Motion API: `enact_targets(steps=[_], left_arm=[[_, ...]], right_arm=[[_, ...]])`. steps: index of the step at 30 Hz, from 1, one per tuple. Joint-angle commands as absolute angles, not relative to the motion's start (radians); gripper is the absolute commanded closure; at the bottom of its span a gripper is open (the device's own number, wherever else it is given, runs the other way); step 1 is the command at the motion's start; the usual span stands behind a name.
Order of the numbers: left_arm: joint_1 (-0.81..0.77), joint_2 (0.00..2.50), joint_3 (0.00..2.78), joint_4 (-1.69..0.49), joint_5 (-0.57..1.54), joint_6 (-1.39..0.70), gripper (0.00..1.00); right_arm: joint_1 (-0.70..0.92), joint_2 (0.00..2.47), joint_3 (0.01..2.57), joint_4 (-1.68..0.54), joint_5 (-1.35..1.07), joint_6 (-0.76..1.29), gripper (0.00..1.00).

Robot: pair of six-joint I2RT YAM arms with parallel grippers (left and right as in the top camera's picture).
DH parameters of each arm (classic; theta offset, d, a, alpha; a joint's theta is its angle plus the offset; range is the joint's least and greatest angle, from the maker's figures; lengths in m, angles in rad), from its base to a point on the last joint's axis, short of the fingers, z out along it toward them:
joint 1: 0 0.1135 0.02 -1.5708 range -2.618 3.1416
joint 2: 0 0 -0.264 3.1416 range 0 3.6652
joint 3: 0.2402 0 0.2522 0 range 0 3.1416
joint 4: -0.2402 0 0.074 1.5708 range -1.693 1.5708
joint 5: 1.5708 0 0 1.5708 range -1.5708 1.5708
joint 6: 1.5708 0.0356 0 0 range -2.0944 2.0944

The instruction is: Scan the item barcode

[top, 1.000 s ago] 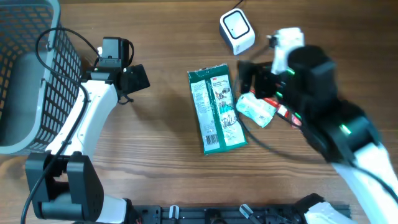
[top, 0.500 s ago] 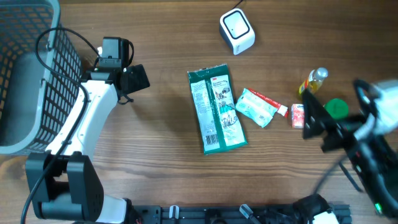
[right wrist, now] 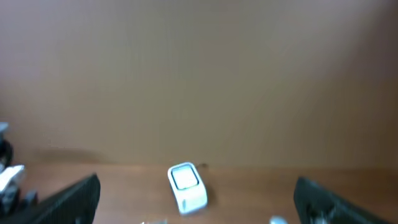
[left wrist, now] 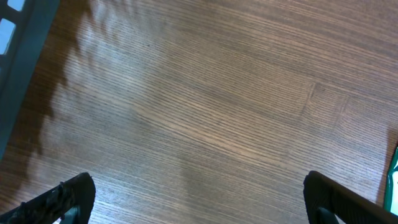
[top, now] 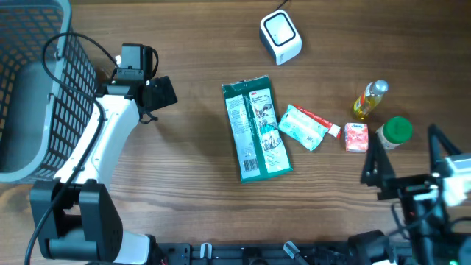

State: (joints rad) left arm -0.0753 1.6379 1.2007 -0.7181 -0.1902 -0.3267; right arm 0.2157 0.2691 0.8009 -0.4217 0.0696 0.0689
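Note:
The white barcode scanner (top: 280,37) stands at the back of the table; in the blurred right wrist view the scanner (right wrist: 186,185) shows far off between my fingers. A green flat package (top: 256,129) lies in the middle, label side up. Right of it lie a teal-and-white pouch (top: 302,129), a small red-and-white box (top: 356,137), a yellow bottle (top: 369,99) and a green-capped jar (top: 396,131). My right gripper (top: 403,149) (right wrist: 199,211) hangs open and empty at the front right, raised above the table. At the left, my left gripper (top: 159,93) (left wrist: 199,205) is open over bare wood.
A grey mesh basket (top: 29,88) fills the far left edge, close beside the left arm. A sliver of the green package (left wrist: 393,180) shows at the right edge of the left wrist view. A black rail (top: 280,252) runs along the table's front edge.
The right arm has swung away from over the pouch and small box toward the front right corner, uncovering those items. The left arm has not moved.

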Motion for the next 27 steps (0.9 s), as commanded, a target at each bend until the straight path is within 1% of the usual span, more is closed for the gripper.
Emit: enact_targets(steps=[1, 3, 6, 8, 13, 24, 27], left_arm=[[-0.072, 1.639, 1.204, -0.719, -0.203, -0.314, 0.00], [-0.072, 1.639, 1.205, -0.719, -0.203, -0.314, 0.00], [-0.072, 1.639, 1.204, -0.719, -0.203, -0.314, 0.00], [-0.072, 1.639, 1.204, -0.719, -0.203, -0.314, 0.00], [-0.072, 1.639, 1.204, -0.719, -0.203, -0.314, 0.00], [-0.072, 1.639, 1.204, -0.719, -0.203, -0.314, 0.00], [-0.072, 1.639, 1.204, -0.719, -0.203, -0.314, 0.00]], right_arm=[[0.174, 0.169, 0.589, -0.160, -0.050, 0.055, 0.00], [0.155, 0.121, 0.464, 0.028, -0.095, 0.057, 0.00], [0.141, 0.068, 0.339, 0.192, -0.113, 0.083, 0.00], [0.130, 0.033, 0.270, 0.245, -0.113, 0.115, 0.00], [0.094, 0.004, 0.159, 0.250, -0.113, 0.193, 0.00], [0.087, 0.004, 0.009, 0.224, -0.106, 0.186, 0.00], [0.087, 0.003, 0.005, 0.149, -0.106, 0.184, 0.00]])
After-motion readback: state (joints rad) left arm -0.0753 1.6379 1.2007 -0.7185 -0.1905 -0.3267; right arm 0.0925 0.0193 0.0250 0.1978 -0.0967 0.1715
